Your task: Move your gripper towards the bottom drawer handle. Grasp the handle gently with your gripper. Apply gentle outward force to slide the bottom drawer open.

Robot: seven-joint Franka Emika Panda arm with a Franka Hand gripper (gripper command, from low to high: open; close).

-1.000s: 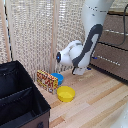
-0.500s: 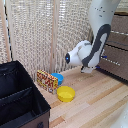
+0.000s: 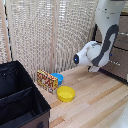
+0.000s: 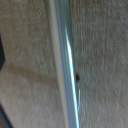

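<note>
**Arm at the dresser, handle bar filling the wrist view**

The white and grey arm reaches down at the exterior view's right, its bulky wrist turned toward the dark brown dresser at about 3 o'clock in the scene. The pincer (image 3: 95, 68) sits low behind the wrist housing, close to the drawer fronts, and its fingers are mostly hidden there, so I cannot tell how far apart they stand or whether they grip anything.

In the wrist view a thin silver bar, the bottom drawer handle (image 4: 64, 60), runs across the whole picture against the brown woven fabric of the bottom drawer (image 4: 105, 60). It is blurred and very near the camera. A dark shape shows at one edge of that view, perhaps a finger, but too little to be sure.

My reading is that the approach is nearly over and the grasp is the step in hand. The next move calls for a gentle closing on the bar, then a straight outward pull.

On the wooden desk (image 3: 95, 105), toward 9 o'clock from the arm, lie a yellow bowl (image 3: 66, 93), a blue bowl (image 3: 57, 78) and a patterned box (image 3: 46, 81), well apart from the dresser.
</note>
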